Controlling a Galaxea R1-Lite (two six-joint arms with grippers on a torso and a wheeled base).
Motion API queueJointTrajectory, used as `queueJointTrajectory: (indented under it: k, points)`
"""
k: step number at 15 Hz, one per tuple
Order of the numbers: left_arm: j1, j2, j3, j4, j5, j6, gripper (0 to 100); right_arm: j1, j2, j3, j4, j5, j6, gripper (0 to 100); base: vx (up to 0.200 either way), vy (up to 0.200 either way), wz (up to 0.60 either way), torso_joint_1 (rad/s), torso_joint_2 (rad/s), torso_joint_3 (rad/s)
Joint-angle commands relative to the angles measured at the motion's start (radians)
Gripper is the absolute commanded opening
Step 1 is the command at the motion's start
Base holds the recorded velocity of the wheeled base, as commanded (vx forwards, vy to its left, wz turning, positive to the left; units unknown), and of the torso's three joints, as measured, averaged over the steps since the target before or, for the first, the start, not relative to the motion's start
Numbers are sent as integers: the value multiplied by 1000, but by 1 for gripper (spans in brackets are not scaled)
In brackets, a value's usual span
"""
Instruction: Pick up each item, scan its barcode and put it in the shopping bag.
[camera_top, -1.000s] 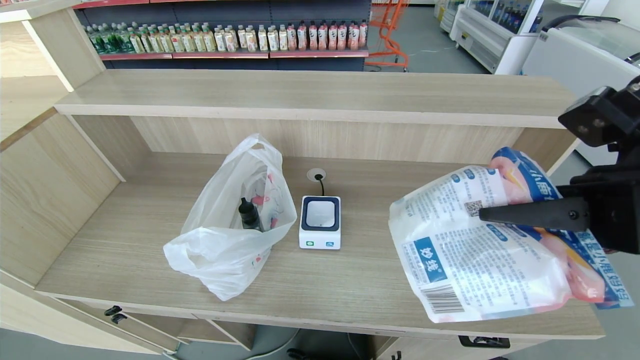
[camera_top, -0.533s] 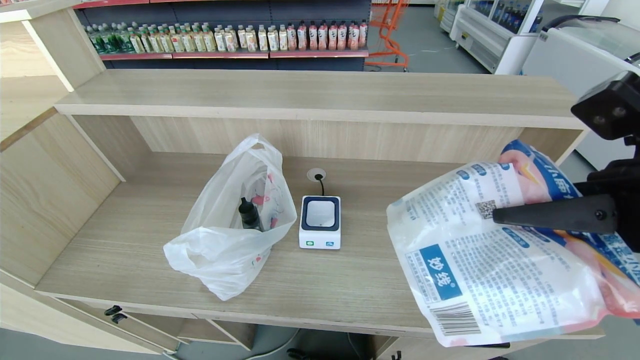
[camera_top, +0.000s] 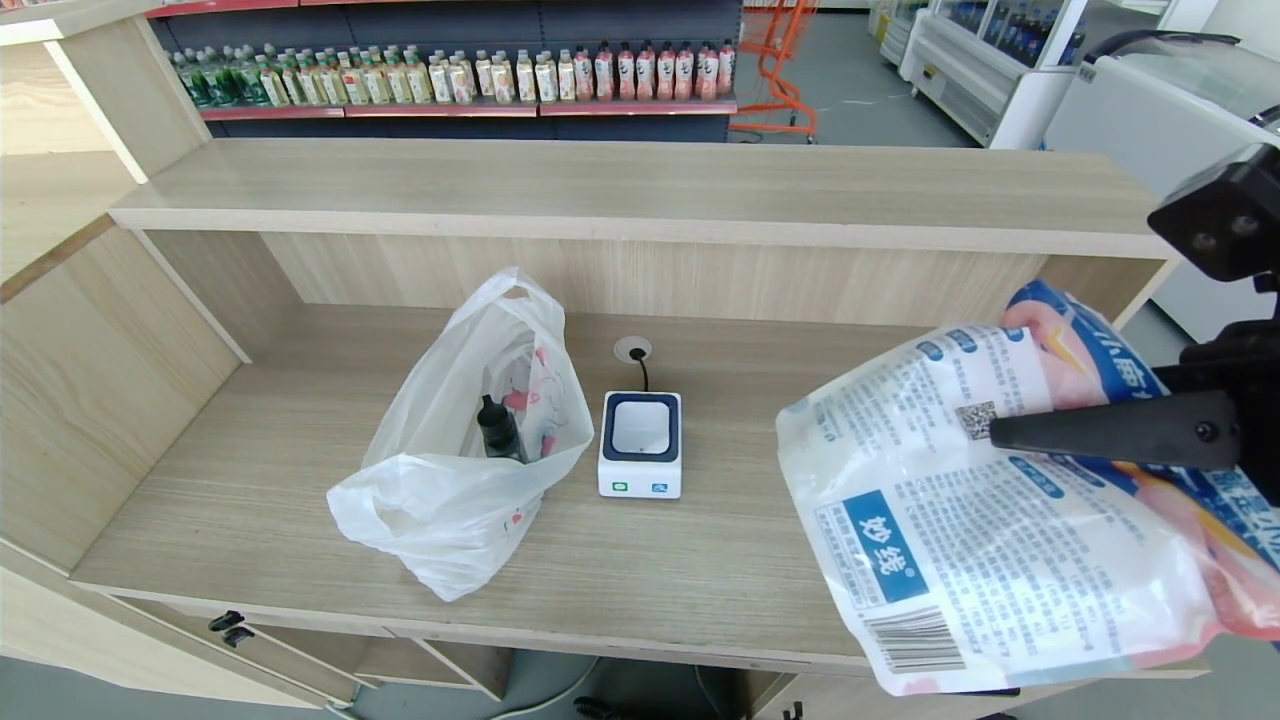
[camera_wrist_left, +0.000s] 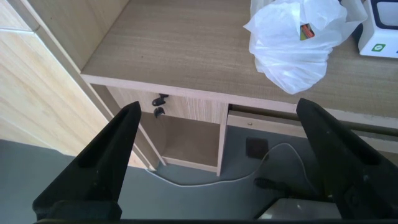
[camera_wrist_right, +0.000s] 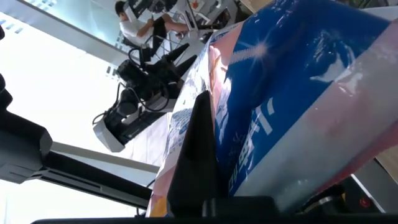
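**Packet rises a little near counter edge, barcode still facing up**

Over the last second the packet (camera_top: 950, 540) rises and swings a little toward the robot's right. Its barcode (camera_top: 915, 640) now hangs past the near edge of the counter (camera_top: 250, 480), and in the final half second it barely shifts.

The right gripper (camera_top: 1000, 435) is clamped on the packet's upper half. One dark finger lies flat across the printed back and the other is hidden behind it. In the right wrist view that finger (camera_wrist_right: 199, 149) presses against the blue and pink film of the packet (camera_wrist_right: 298, 93).

The packet is in the air at the robot's right, above the counter's right end. Its long axis slants from the far right down to the near side, barcode end lowest.

The scanner (camera_top: 640, 443) sits to the left of the packet and well apart from it, window upward. The barcode faces up toward the head camera, so it likely has to be carried left and turned face down over the window.

The shopping bag (camera_top: 460, 470) stands just beside the scanner on its far side from the packet, mouth open, things already inside. The right arm is plainly the one placed for the job.

The left gripper (camera_wrist_left: 214, 155) hangs just off the counter's near edge, jaws spread wide and holding nothing.
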Motion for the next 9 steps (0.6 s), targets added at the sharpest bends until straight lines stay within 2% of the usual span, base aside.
queueJointTrajectory:
  k: [1,9]
  points:
    - [0,0,0,0,1,0,100,0,2,1,0,0,0,0,0,0,0,0,0,0]
    - [0,0,0,0,1,0,100,-12,6,-4,-2,-5,-5,0,0,0,0,0,0,0]
